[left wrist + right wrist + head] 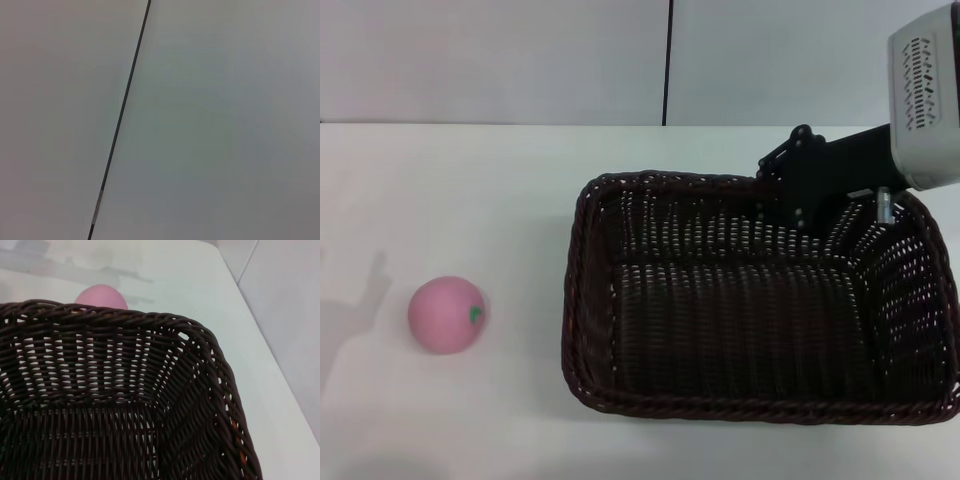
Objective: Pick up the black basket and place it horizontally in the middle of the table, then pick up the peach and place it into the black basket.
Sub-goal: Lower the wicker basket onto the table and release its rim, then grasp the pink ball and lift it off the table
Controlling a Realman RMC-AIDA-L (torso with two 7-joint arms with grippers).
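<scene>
Head view has the bench [470, 200] taking up most of the shot, white and plain. The basket [760, 310] is the landmark here: it sits flat, long side across, off to the robot's right of the bench's middle, so I'd say the centring step isn't done. The right gripper [810, 195] is at the basket's far rim near the right far corner, dark body reaching down onto or just over the rim. Can't tell whether its jaws are clenched on the wicker or released, the weave hides them. The peach [447, 314] lies well apart from the basket on the robot's left, loose on the bench. The left arm isn't in sight; its wrist camera just sees wall.

What could go wrong, in my opinion: gripping one corner of a big basket means it could swing or tilt when dragged, ending up crooked. Shift it too far left and it could bump the peach, which would roll.
</scene>
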